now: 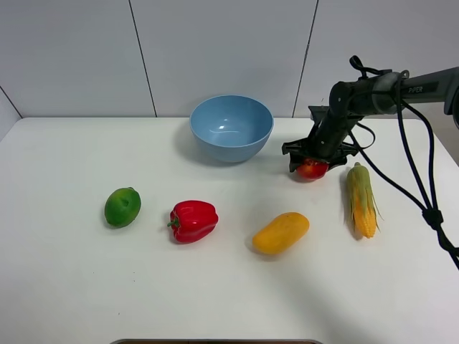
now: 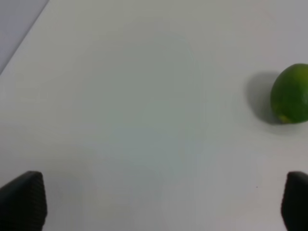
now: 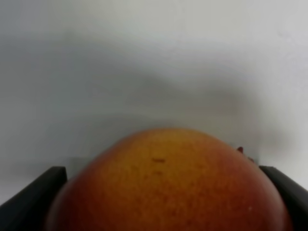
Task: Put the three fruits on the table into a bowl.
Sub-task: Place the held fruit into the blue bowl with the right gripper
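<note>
White panelled wall backs a wide, plain white counter with rounded corners. Read the high view as a clock face centred on the deep, smooth light-blue plastic bowl, which holds nothing yet. The round red-orange peach sits near the bowl at 4 o'clock. The oblong yellow-orange mango lies farther out at 5 o'clock, and the round green lime is well apart at 8 o'clock. A glossy red lobed bell pepper lies at 7 o'clock. A yellow corn cob with green husk lies just beside the peach, at the peach's own 4 o'clock.

The step in hand looks like the first pick. The right fingers are closed against both sides of the peach, gripping it low at the counter. Whether it has left the surface I cannot tell. The left fingers stand wide apart and hold nothing, hovering above bare counter with the lime off to one side.

Next, I judge, the peach needs a lift high enough to clear the bowl's rim. Then comes a short carry toward 10 o'clock and a release over the bowl's middle. Mango and lime are not yet handled.

In the right wrist view the peach fills the gap between the fingers. Its skin is smooth and matte, orange on the crown and shading to red at the flanks, with a few tiny dark flecks. Being round, it could roll if let go short of the bowl.
</note>
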